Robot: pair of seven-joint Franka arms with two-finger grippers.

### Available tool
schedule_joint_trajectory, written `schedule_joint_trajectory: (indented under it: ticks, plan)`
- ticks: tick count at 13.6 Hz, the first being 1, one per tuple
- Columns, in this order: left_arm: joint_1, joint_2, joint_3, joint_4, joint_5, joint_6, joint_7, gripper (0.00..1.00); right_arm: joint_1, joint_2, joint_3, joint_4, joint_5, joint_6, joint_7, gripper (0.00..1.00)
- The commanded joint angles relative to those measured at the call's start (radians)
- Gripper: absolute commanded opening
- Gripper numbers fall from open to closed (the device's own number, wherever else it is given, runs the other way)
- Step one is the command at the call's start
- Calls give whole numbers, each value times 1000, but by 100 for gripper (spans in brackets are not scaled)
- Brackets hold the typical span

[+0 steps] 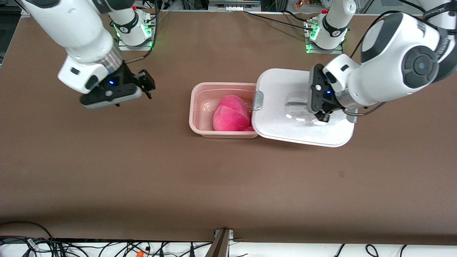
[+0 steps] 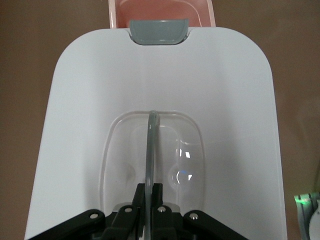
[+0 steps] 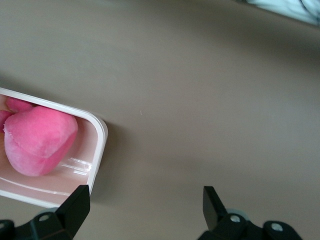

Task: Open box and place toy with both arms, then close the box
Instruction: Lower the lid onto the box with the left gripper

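The pale pink box base (image 1: 200, 107) sits open mid-table with the hot-pink plush toy (image 1: 231, 113) inside it; both also show in the right wrist view, base (image 3: 97, 150) and toy (image 3: 40, 140). The white lid (image 1: 282, 125) is held beside the base toward the left arm's end, its edge overlapping the base's rim, one grey clip (image 1: 257, 100) over that rim. My left gripper (image 1: 321, 117) is shut on the lid's thin centre handle (image 2: 151, 145). My right gripper (image 1: 148, 85) is open and empty over bare table toward the right arm's end.
Brown table top (image 1: 142, 171) all round the box. The arm bases (image 1: 134, 28) stand along the table's edge farthest from the front camera. Cables lie past the table's front edge (image 1: 107, 248).
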Motion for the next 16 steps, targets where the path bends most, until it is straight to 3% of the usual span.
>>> schedule_joint_trajectory:
  ticks: [1,3,6,8,13,16]
  plan:
    - [-137,6,7,-47,-21,127,-138,0,-177,-164,80,-186,9,-19,59,100]
    - [-196,7,5,-132,-26,297,-176,0,-254,-222,82,-251,17,-16,23,100]
    - [-287,7,5,-308,-29,590,-179,0,-254,-238,34,-268,17,-21,12,100]
    - [-316,7,5,-395,-23,715,-185,0,-256,-227,10,-259,17,-20,-4,100]
    - [-345,52,7,-456,-21,852,-188,0,-256,-212,-17,-245,14,-18,-35,100]
    - [-374,54,7,-462,-21,864,-191,0,-262,-201,-21,-197,4,-18,-46,100]
